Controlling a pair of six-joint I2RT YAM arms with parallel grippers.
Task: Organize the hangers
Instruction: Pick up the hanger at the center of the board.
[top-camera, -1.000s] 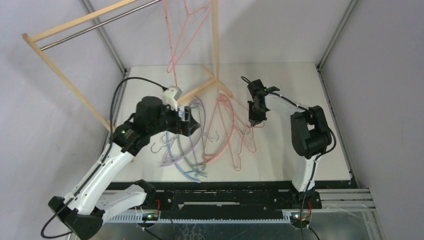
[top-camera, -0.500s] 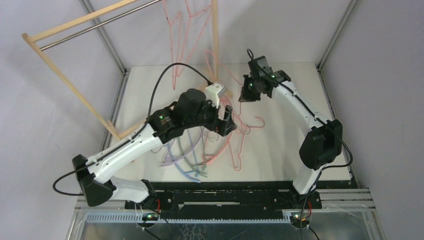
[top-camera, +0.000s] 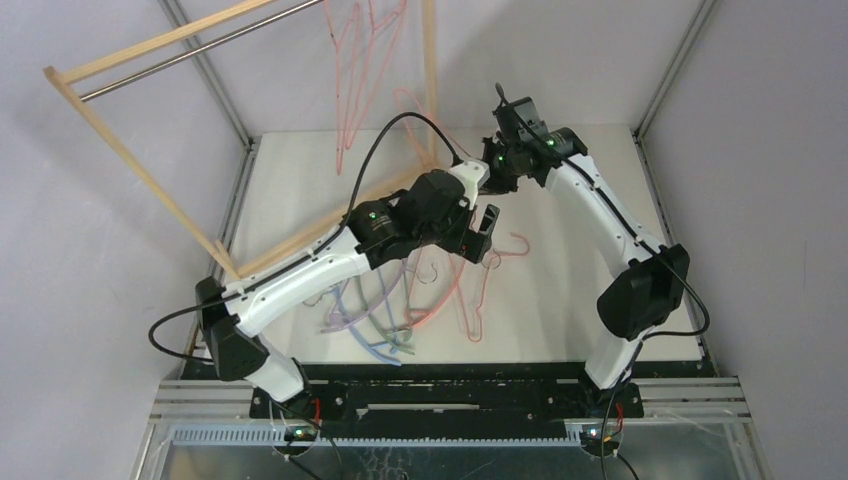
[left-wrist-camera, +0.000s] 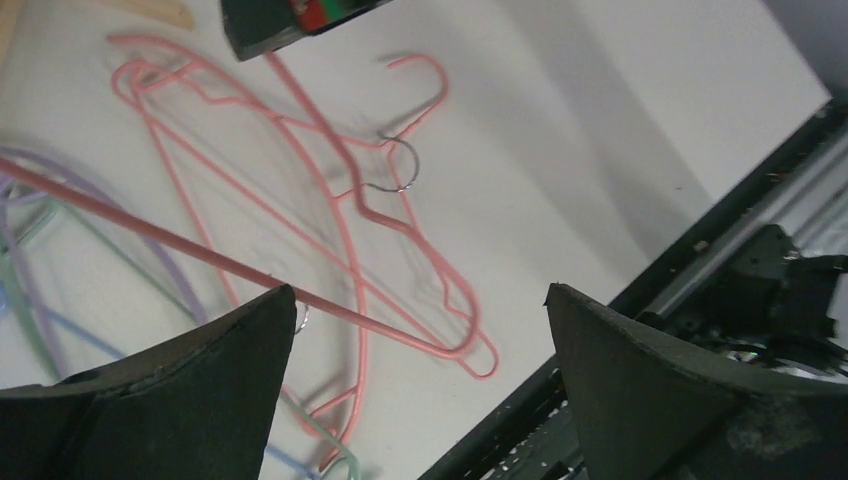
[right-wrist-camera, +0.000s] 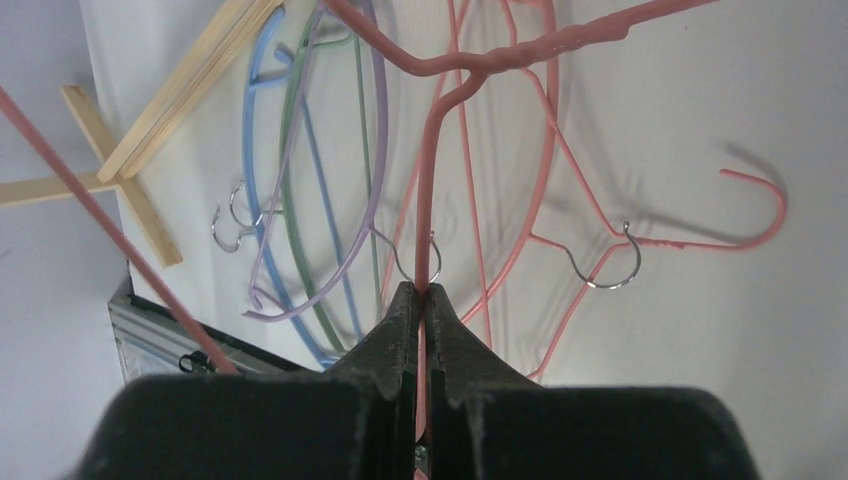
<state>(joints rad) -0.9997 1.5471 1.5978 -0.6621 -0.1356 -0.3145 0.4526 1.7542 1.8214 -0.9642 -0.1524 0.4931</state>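
Observation:
My right gripper is shut on a thin pink wire hanger and holds it in the air near the rack's upright post. My left gripper is open just below and in front of it. In the left wrist view the held hanger drops from the right gripper. Its long bar passes the left fingertip, and its corner shows in the gap between the fingers. Lilac, green and blue hangers and more pink wire hangers lie on the table. Other pink hangers hang at the rack.
The light wooden rack frame with its metal rod stands at the back left. Its feet run across the table toward the pile. The table's black front edge is well in front of my left gripper.
My right gripper has lifted the pink wire hanger off the table, up and toward the back. My left arm has swung right from the pile to just below the right gripper, staying open.

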